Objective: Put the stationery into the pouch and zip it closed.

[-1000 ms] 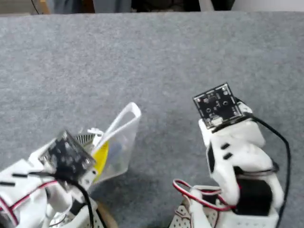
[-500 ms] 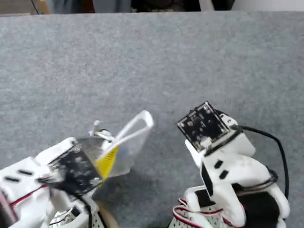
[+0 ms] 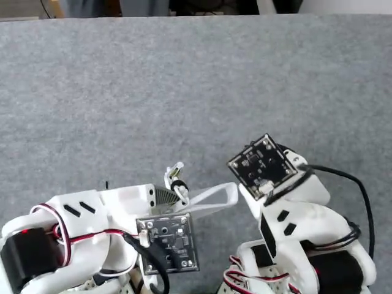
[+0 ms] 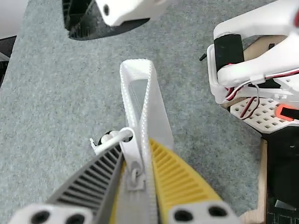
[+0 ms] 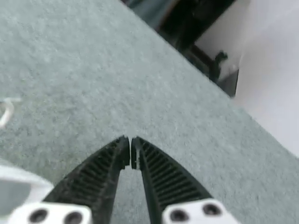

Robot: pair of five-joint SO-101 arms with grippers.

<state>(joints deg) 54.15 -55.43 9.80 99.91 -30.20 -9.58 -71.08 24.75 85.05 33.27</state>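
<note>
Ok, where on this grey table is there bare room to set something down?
The grey felt table is bare from its back edge down to the white left arm and white right arm. The near edge is crowded: the clear white-zippered pouch sits between them.

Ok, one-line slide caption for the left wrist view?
Close-up: left gripper shut on the pouch at its zipper slider, grey table behind.

My left arm (image 3: 92,211) is a white printed shell with black slot marks, a black servo (image 3: 21,257) and red-and-white wires (image 3: 58,229). Its left gripper (image 4: 136,147) pairs a grey ribbed finger (image 4: 91,175) with a yellow finger (image 4: 180,179). The right gripper (image 5: 131,149) is dark and ribbed. The right arm (image 3: 300,211) has a black camera board (image 3: 260,164) and a looping black cable (image 3: 367,211).
</note>
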